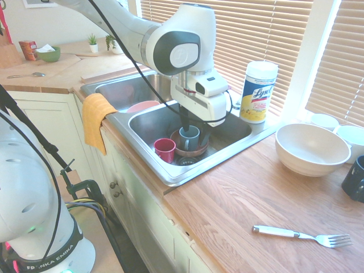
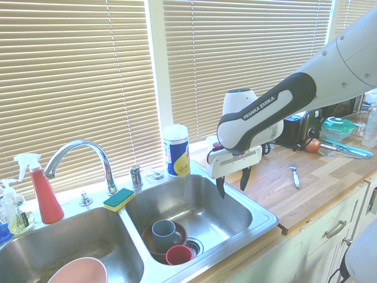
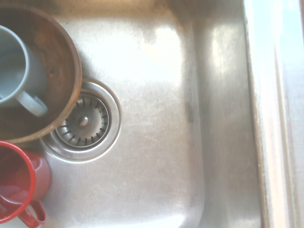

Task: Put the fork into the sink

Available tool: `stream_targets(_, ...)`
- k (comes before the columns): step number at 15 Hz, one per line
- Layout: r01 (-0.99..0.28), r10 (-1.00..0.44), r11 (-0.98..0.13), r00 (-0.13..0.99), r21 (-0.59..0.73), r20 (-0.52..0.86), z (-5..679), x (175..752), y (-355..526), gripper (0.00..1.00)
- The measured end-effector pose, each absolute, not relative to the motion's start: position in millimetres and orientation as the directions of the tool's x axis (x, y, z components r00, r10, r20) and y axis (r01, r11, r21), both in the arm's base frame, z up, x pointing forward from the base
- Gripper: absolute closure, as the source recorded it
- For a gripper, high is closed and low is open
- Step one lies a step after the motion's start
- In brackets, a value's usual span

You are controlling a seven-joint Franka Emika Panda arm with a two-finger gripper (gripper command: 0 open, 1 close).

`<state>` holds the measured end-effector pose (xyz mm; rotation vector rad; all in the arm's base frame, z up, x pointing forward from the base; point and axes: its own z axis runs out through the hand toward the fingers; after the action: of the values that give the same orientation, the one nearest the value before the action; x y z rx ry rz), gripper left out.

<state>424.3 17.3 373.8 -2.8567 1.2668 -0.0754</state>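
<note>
First exterior view: fork (image 1: 301,234) lies lower right on the table (image 1: 239,199), well apart from the sink (image 1: 170,173).
Pincer: pincer (image 2: 233,181) released, empty, hanging over the right basin.
Risk: thin fork may slip from the tips; sink rim could catch them.
Room: bare wood around fork; bowl (image 1: 311,149) stands behind.

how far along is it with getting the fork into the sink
Nothing looks done yet: the fork lies on the wooden counter, away from the sink. In hand: nothing. The gripper hangs open and empty over the basin holding the grey mug and red cup. Left: move to the fork, grasp it, carry it over and drop it in.
</note>
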Motion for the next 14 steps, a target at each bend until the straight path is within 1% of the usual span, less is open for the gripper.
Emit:
stream_targets(2,-0.75,-0.751,-0.66,0.659,-0.036,0.04,375,425,16,0.0)
stream_targets(3,-0.782,-0.783,-0.622,0.62,-0.048,0.052,380,429,11,0.0)
stream_targets(6,-0.884,-0.886,-0.461,0.454,-0.075,0.096,408,444,-24,0.0)
stream_targets(8,-0.935,-0.932,-0.349,0.338,-0.068,0.128,413,446,-62,0.0)
stream_targets(11,-0.986,-0.981,-0.156,0.147,-0.055,0.129,402,440,-128,0.0)
stream_targets(14,-0.998,-0.993,0.038,-0.044,-0.054,0.11,385,433,-177,0.0)
